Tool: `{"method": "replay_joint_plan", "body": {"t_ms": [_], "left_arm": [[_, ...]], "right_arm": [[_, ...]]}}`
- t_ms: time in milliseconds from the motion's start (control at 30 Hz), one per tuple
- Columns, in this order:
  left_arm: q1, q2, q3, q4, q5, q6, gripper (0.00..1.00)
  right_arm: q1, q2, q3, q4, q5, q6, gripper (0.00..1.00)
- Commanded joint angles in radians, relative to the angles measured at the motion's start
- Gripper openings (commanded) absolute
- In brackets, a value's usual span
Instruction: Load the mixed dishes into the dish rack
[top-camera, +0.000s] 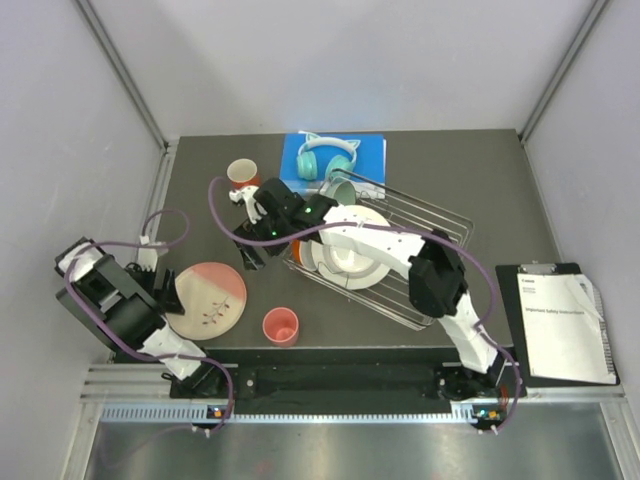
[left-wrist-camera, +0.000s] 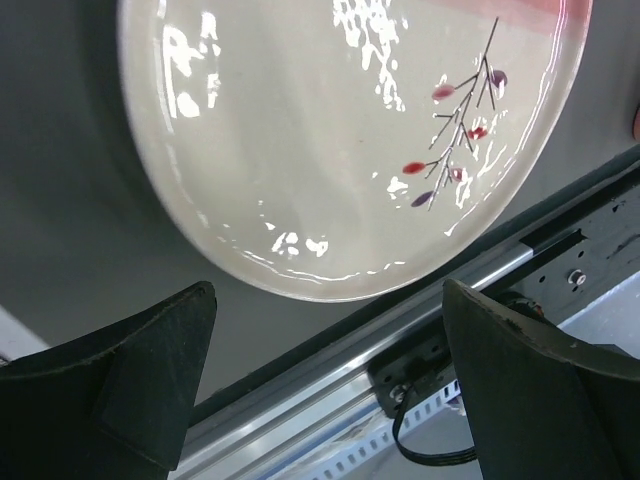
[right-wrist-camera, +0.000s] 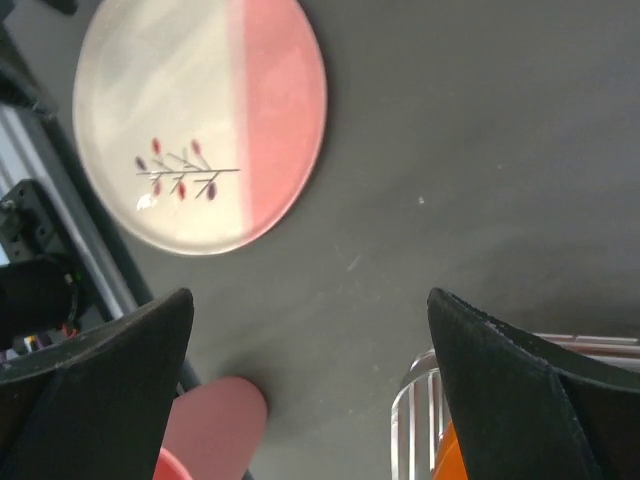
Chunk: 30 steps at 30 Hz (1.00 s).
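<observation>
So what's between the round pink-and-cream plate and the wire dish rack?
Bare dark tabletop, seen in the right wrist view between the pink-and-cream plate and the wire dish rack; the coral pink cup stands aside.

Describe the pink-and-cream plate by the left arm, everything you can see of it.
The pink-and-cream plate is round and glossy, ceramic-looking: mostly cream, pink along one side, with a thin printed twig bearing red and purple leaves. It lies flat, face up and empty on the dark table, outside the dish rack. The open left pincer hovers by its edge; nothing visibly touches it.
</observation>
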Motion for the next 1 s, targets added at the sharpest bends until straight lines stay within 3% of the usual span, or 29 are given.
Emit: {"method": "replay_joint_plan", "body": {"t_ms": [0,233,433,667,967], "left_arm": [[0.021,-0.038,-0.059,0.044,-0.008,0.028,0.99],[0.044,-0.031,-0.117,0.079,0.008,0.045,0.99],[0.046,-0.022,-0.177,0.144,0.021,0.053,0.99],[0.032,0.048,-0.145,0.156,0.113,0.002,0.99],[-0.155,0.058,-0.156,0.191,0.209,-0.099,0.99]], "right_arm": [[0.001,0.159,0.223,-0.13,-0.036,-0.023,1.0],[0.055,0.31,0.338,-0.181,0.076,-0.045,1.0],[0.05,0.287,0.214,-0.083,0.041,0.012,1.0],[0.065,0.36,0.274,-0.119,-0.002,0.001,1.0],[0.061,0.388,0.259,-0.046,-0.121,0.047,1.0]]}}
